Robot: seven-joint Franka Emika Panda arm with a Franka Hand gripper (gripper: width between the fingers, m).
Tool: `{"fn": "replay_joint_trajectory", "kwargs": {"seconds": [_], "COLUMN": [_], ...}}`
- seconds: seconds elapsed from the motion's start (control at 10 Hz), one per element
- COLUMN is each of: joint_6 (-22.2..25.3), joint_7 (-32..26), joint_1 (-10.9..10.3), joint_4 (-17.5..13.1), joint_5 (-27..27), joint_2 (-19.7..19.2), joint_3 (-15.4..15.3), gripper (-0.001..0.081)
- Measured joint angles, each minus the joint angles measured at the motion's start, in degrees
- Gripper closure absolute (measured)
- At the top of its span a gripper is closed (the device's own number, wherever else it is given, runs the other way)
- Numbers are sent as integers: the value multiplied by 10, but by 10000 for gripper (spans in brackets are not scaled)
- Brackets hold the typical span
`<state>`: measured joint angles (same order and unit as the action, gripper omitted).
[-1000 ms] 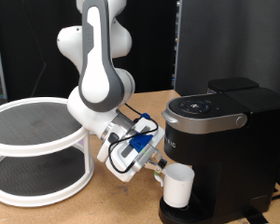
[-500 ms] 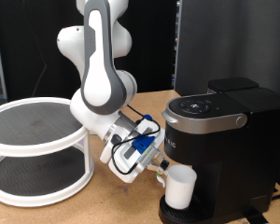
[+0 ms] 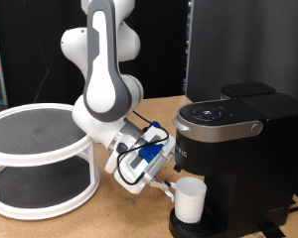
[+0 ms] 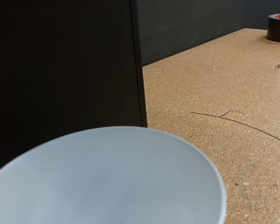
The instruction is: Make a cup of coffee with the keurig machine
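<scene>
The white cup (image 3: 190,201) stands upright on the round drip base of the black keurig machine (image 3: 238,149), under its brew head. The machine's silver-grey lid is down. My gripper (image 3: 169,185) reaches in low from the exterior view's left, with its fingertips at the cup's left side. Whether they clasp the cup does not show. In the wrist view the cup's pale rim and inside (image 4: 103,182) fill the lower part. The machine's black wall (image 4: 65,65) is close behind it. My fingers are out of sight there.
A white two-tier round rack (image 3: 35,159) stands at the exterior view's left. A tall black panel (image 3: 248,45) rises behind the machine. The cork tabletop (image 4: 224,103) stretches past the cup, with a small dark object (image 4: 279,26) far off.
The cup has shifted slightly down and left on the drip base. The hand has barely moved.
</scene>
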<state>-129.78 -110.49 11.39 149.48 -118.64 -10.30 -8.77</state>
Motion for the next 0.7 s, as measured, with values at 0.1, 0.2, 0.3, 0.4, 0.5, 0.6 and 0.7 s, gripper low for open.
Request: {"fn": "replay_joint_trajectory", "kwargs": {"seconds": [0.1,0.2,0.3,0.4,0.5,0.6,0.7], "joint_6": [6,16,29,49,78,102,116], "joint_7": [5,24,47,66,73,79,95], "joint_1": [5,14,24,36,48,59,68], "joint_4": [5,14,25,37,50,61,70], "joint_5": [24,62,98,132,153,171,192], "joint_2": [5,16,31,46,61,77,95], "joint_3": [4,12,21,31,42,52,61], "gripper": [206,54,54,10,10,1,1]}}
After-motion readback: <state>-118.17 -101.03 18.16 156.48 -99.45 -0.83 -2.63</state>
